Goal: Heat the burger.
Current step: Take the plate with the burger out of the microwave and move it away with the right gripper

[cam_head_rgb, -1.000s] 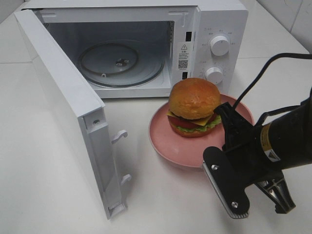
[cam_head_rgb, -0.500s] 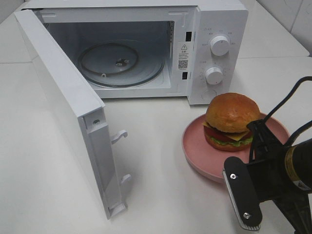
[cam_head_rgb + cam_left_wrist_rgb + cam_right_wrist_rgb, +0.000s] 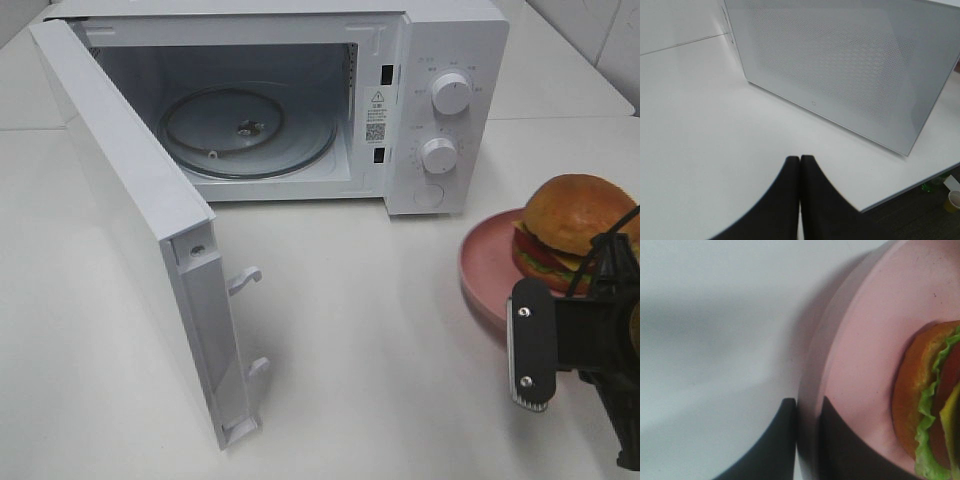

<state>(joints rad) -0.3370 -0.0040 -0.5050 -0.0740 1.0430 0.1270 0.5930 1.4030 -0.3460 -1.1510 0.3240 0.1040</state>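
Even, diffuse overhead light; bright, no hard glare. White surface (image 3: 380,330) nearly washes out. Soft shadows only: a faint one under the open microwave door (image 3: 150,230), a grey one beside the pink plate (image 3: 865,340) in the right wrist view. Exterior high view sharp. Both wrist views soft; the dark gripper fingers (image 3: 800,200) close to the lens blurred. Burger (image 3: 930,410) edge slightly out of focus.

blk right arm (image 3: 590,330), silver-screwed plate, blk cable

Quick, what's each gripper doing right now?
Left gripper: shut, holding nothing.
Right gripper: shut on the rim of the round pink plate.
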